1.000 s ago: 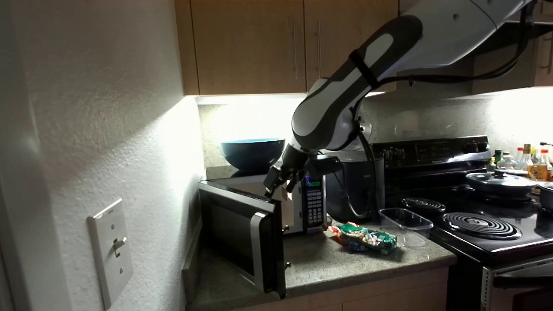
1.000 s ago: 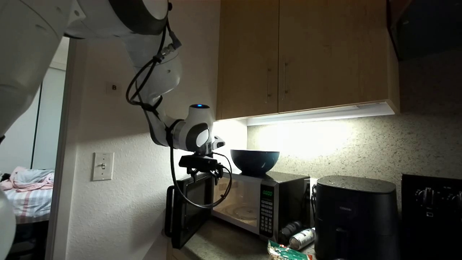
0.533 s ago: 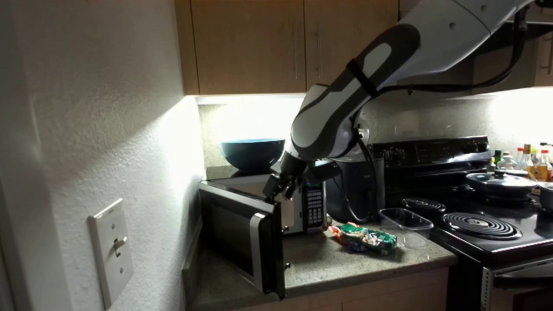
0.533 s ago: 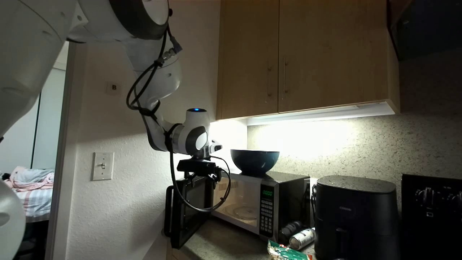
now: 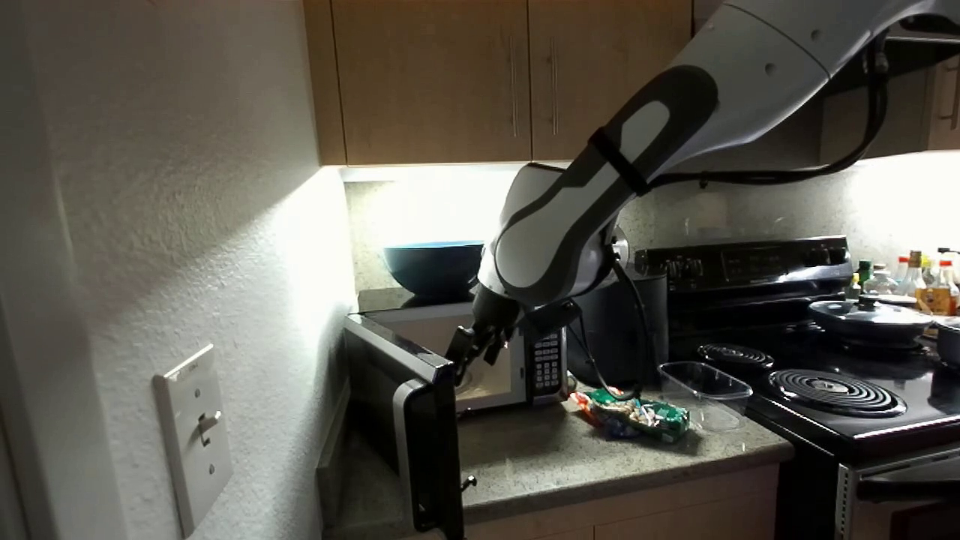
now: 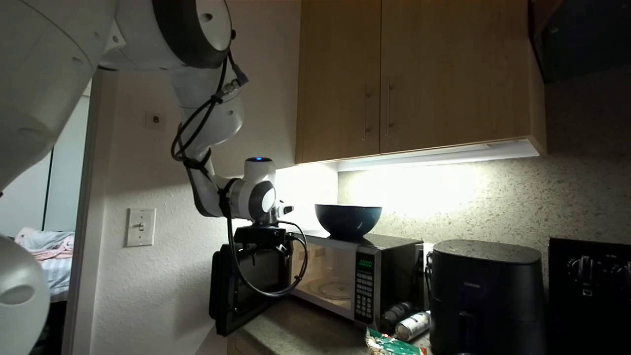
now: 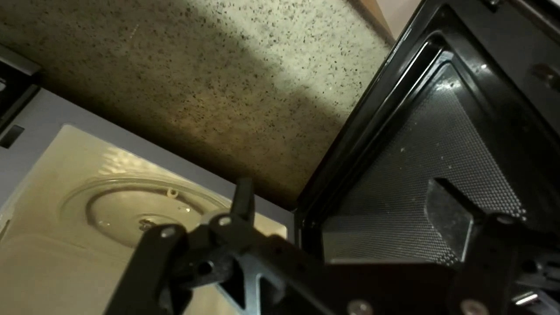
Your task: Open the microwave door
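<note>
The microwave [image 5: 546, 365] stands on the counter, and its lit interior and control panel also show in an exterior view [image 6: 365, 286]. The microwave door [image 5: 371, 405] is swung wide open toward the wall, its inner side facing the gripper in both exterior views [image 6: 259, 273]. In the wrist view the door's black mesh inner face [image 7: 393, 175] is at the right and the microwave's grey front frame [image 7: 35, 122] at the left. My gripper [image 5: 474, 361] is open, with its fingers apart and nothing between them [image 7: 341, 192]. One finger lies close to the door's inner face; whether it touches, I cannot tell.
A dark blue bowl [image 6: 348, 220] sits on top of the microwave. A black cylindrical appliance [image 6: 485, 296], a green bag [image 5: 637, 414] and a clear plastic container [image 5: 705, 390] are on the counter. The wall [image 5: 247, 247] is close behind the door. Cabinets [image 5: 435, 82] hang above.
The arm and gripper have moved lower and toward the wall. The door has swung farther open toward the wall. The fingers have stayed apart.
</note>
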